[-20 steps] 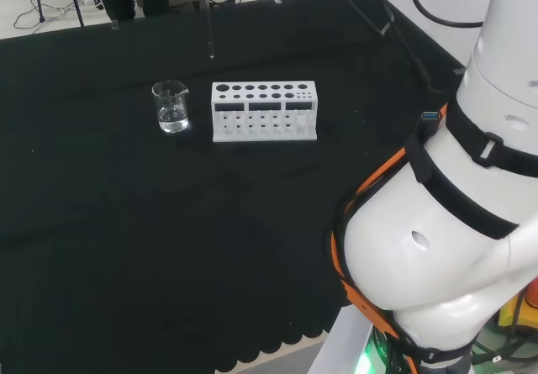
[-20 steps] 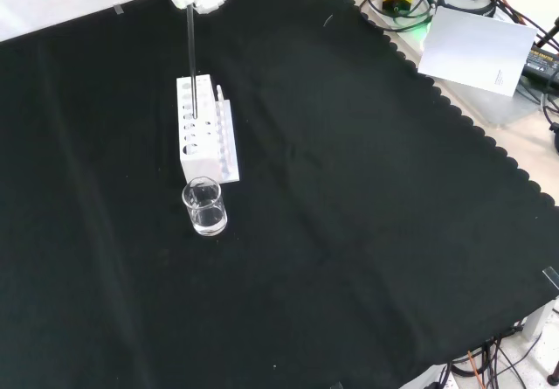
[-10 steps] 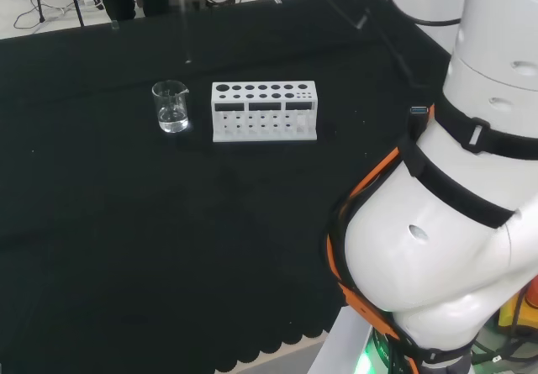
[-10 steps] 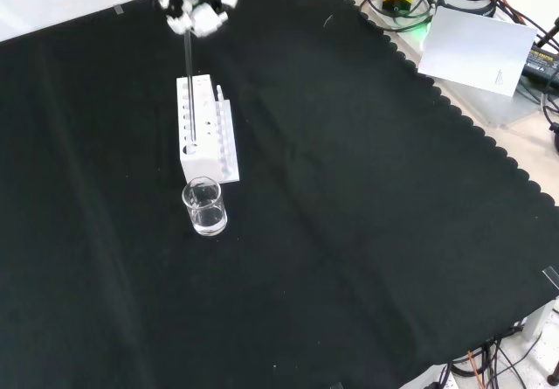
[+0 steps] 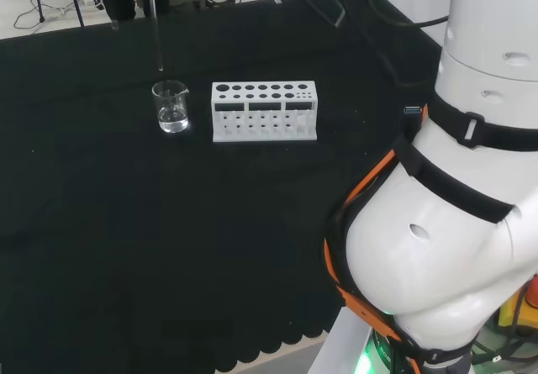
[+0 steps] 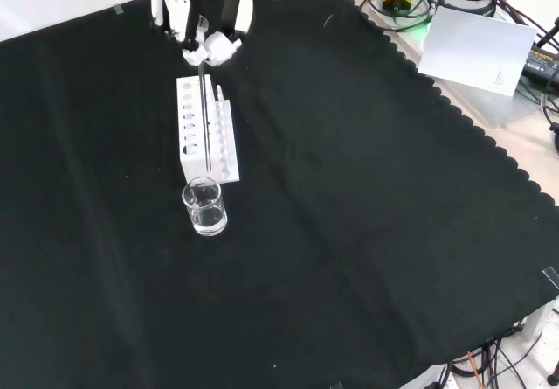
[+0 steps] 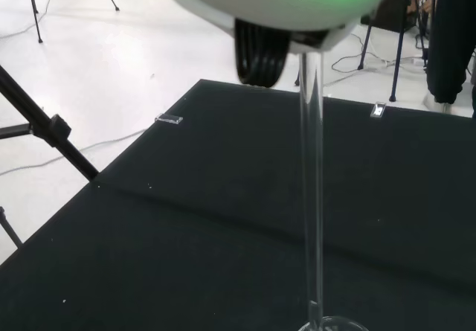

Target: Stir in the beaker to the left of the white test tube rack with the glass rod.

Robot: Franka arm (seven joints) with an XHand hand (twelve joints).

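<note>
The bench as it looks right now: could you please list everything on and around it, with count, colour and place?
Beaker: one, clear glass, a little clear liquid in it, on the cloth just nearer the camera than the rack in the front view.
Test tube rack: one, white, mid-cloth, to the right of the beaker in the head view.
Glass rod: one, clear, hanging upright with its tip just above the beaker.
Cloth: one, black, covering the bench.
White sheet: one, off the cloth at the front view's upper right.
Hand: one, black and white, at the front view's top, fingers curled on the rod's upper end.
Arm: white links at the head view's right.
</note>
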